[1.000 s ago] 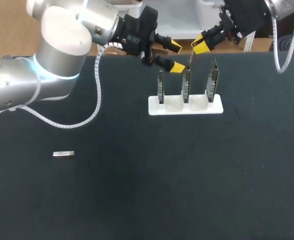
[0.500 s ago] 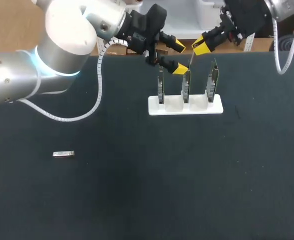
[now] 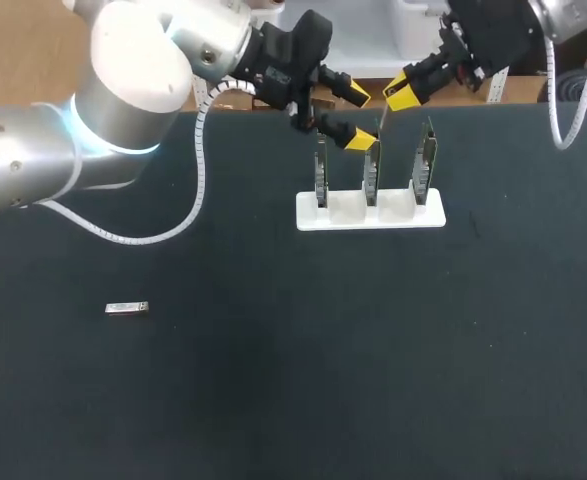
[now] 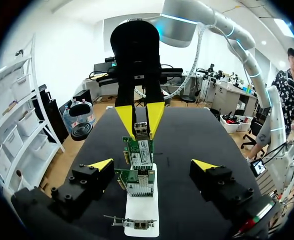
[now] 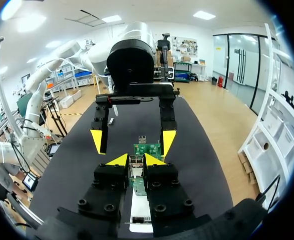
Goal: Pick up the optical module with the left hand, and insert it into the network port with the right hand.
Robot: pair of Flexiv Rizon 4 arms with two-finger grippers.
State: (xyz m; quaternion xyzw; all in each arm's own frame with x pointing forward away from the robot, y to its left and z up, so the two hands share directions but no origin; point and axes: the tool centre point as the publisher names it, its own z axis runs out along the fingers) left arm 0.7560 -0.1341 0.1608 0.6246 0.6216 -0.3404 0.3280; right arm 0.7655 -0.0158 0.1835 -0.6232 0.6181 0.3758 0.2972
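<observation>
"Two modules show. Which step does the robot look to be at?"

"Insertion, most likely. The right gripper, at the upper right of the overhead frame, is clamped on one slim module, held just above the row of boards. The left gripper, upper middle, hangs spread wide with nothing in it, and the boards sit ahead between its fingers. The second module lies flat at the lower left of the table, well apart from both arms."

"What does the next move call for?"

"Probably a straight, squarely lined-up push into a port. Which board is meant cannot be told."

"And the materials?"

"The module is a thin silvery metal bar, rigid and smooth. The boards are three thin green circuit cards with shiny metal cages, standing upright in a white plastic base. The table is matte black and cloth-like. Each gripper ends in yellow wedges on black blocks."
</observation>
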